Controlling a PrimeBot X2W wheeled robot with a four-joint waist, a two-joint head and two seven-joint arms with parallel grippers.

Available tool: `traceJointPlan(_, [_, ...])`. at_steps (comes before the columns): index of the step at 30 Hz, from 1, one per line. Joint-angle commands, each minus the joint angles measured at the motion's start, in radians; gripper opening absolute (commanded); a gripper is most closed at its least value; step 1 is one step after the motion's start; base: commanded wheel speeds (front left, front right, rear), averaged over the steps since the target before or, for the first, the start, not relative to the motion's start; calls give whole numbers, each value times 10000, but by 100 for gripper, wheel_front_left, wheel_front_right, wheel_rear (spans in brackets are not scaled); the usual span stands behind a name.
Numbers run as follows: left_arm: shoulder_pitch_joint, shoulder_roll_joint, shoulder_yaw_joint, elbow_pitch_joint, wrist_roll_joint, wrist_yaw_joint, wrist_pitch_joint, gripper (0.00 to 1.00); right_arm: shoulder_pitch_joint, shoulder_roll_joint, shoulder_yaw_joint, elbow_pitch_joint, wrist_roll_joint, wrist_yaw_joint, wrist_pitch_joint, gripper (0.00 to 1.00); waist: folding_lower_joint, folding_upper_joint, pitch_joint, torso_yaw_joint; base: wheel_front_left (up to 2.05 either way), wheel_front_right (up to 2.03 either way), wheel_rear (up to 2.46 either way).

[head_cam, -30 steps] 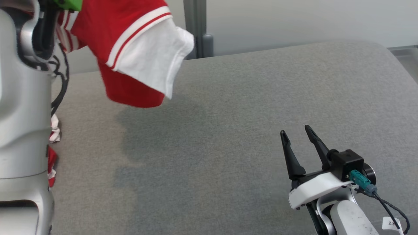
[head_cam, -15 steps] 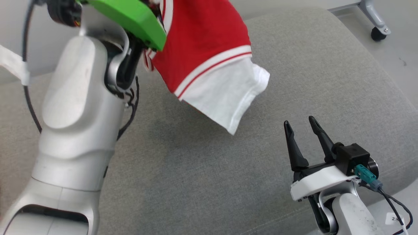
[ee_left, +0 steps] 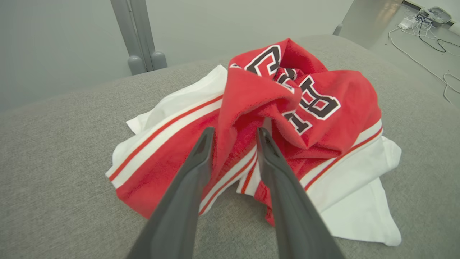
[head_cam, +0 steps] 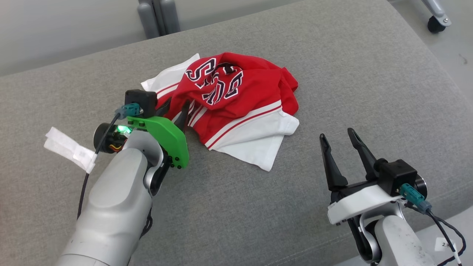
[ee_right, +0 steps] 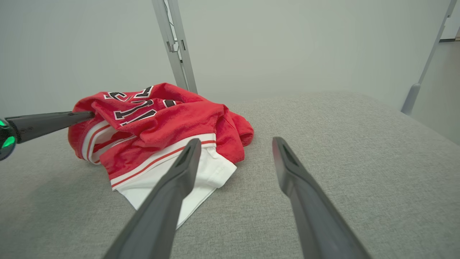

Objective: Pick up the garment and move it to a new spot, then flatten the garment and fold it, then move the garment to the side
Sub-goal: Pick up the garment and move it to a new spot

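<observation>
Here, a wide counter point(head_cam: 332, 74) padded in grey woven fabric, with rounded edges, fills the head view. A crumpled red garment point(head_cam: 236, 92) with white sleeves, red-and-white stripes and black lettering lies in a heap on it, toward 12 o'clock from the middle.

The left end effector point(head_cam: 176, 108) sits at the garment's 9 o'clock edge, its fingers apart, with a red fold lying between their tips. The right end effector point(head_cam: 337, 135) hovers at the garment's 4 o'clock, clear of the cloth, its fingers spread wide and empty.

Beyond the counter's far edge stand a plain pale grey wall and two grey metal posts point(head_cam: 159, 16) at 11 o'clock. A black castor point(head_cam: 436, 24) rests on the grey floor point(head_cam: 458, 48) at 2 o'clock. The left wrist view shows loose cables point(ee_left: 424, 39) on the floor.
</observation>
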Motion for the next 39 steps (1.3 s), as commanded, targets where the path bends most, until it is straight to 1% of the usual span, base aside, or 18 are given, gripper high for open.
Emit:
traceJointPlan(1, [181,-65,36,45,-172,-58,-358,100,-30,-19,-31,3,-72,-3,-7,100,0,0,-110,296,0,0,0])
traceJointPlan(6, [796,-137,-42,-278,-609,-59,-1723,100,138,-23,-239,-79,-194,-3,72,100,0,0,-361,807,0,0,0])
traceJointPlan(10, [1514,400,-20,-1095,-755,-52,-2365,100,258,-19,-482,-164,-377,-3,141,100,0,0,-551,1245,0,0,0])
traceJointPlan(12, [1975,625,237,-1596,-722,1,-2479,100,350,-23,-647,-189,-401,-3,163,100,0,0,-654,1468,0,0,0])
traceJointPlan(16, [3219,988,1301,-3364,-335,580,-2530,100,509,-24,-917,-231,-445,-3,221,100,0,0,-860,1869,0,0,0])
traceJointPlan(19, [4531,1058,2139,-4863,117,904,-2529,100,631,-19,-1053,-287,-521,-3,260,100,0,0,-1053,2152,0,0,0])
traceJointPlan(22, [5479,1018,2717,-5795,349,970,-2533,100,681,-24,-1164,-312,-566,-3,329,100,0,0,-1221,2355,0,0,0])
traceJointPlan(24, [6085,967,3000,-6263,569,964,-2522,100,733,-19,-1206,-331,-617,-3,350,100,0,0,-1352,2465,0,0,0])
traceJointPlan(29, [7116,874,3395,-6913,913,680,-2521,100,951,-24,-1343,-351,-647,-3,435,100,0,0,-1633,2725,0,0,0])
traceJointPlan(33, [7537,848,3518,-7008,1069,492,-2523,100,1138,-23,-1434,-287,-671,-3,513,100,0,0,-1825,2841,0,0,0])
traceJointPlan(39, [7906,866,3590,-6760,963,319,-2524,100,1306,-23,-1577,-210,-758,-3,669,100,0,0,-1978,2846,0,0,0])
